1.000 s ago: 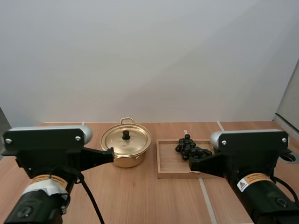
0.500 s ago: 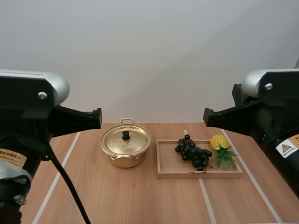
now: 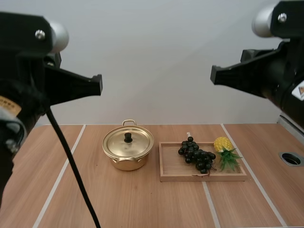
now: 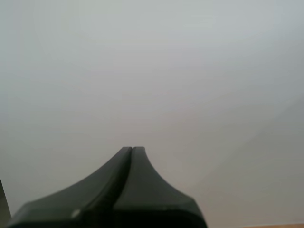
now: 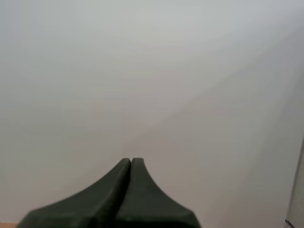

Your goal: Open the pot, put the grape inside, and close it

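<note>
A pale wooden surface (image 3: 142, 204) crossed by thin white lines, seen from above and behind two robot arms. Near the middle stands a small golden pot (image 3: 126, 160) with two loop handles. Its lid (image 3: 135, 142) sits flat on top, with a black knob (image 3: 128, 137) at the centre. Just to the right of the pot, close but apart from it, lies a shallow wooden tray (image 3: 199, 178). In the tray's left half rests a bunch of grapes (image 3: 195, 156), dark and almost black. A small toy pineapple (image 3: 224, 149) with green leaves lies in the right half, touching or nearly touching the grapes. The left arm (image 3: 42, 80) and the right arm (image 3: 266, 71) are both raised high at the two sides, well above and well apart from the pot and the tray, and both point forward at a plain light wall. Each wrist camera shows its own black fingers pressed together into one dark wedge. So the left jaws are together and hold nothing, and the same is true of the right jaws. Judging from this, no part of the task is done: the lid is on and the grapes are in the tray. What is left is to lift the lid off, carry the grapes into the pot and put the lid back.
</note>
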Robot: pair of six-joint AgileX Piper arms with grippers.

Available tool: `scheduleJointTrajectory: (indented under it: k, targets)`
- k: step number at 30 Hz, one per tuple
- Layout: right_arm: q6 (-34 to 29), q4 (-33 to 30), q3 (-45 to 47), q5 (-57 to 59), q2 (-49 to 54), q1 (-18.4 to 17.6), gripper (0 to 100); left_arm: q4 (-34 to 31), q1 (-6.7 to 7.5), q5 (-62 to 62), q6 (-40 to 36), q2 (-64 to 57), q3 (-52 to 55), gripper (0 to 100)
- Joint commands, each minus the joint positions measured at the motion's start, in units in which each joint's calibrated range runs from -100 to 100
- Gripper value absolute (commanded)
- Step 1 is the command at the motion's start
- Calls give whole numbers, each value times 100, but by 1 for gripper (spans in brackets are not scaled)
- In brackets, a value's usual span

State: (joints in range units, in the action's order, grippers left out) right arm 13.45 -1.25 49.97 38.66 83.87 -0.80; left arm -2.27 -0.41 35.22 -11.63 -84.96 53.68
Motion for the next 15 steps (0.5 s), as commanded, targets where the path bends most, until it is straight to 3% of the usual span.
scheduleJointTrajectory:
  k: [1,8,15]
  targets:
    - [3,-109,-531,-302,-602,-18,0,84,17,-277,-16,605,-399,0]
    - [3,-109,-1808,-441,-1985,-18,0,84,17,-396,-16,1908,-1372,0]
    - [-3,-84,-2358,-481,-2453,-18,0,84,17,-434,-16,2406,-1735,0]
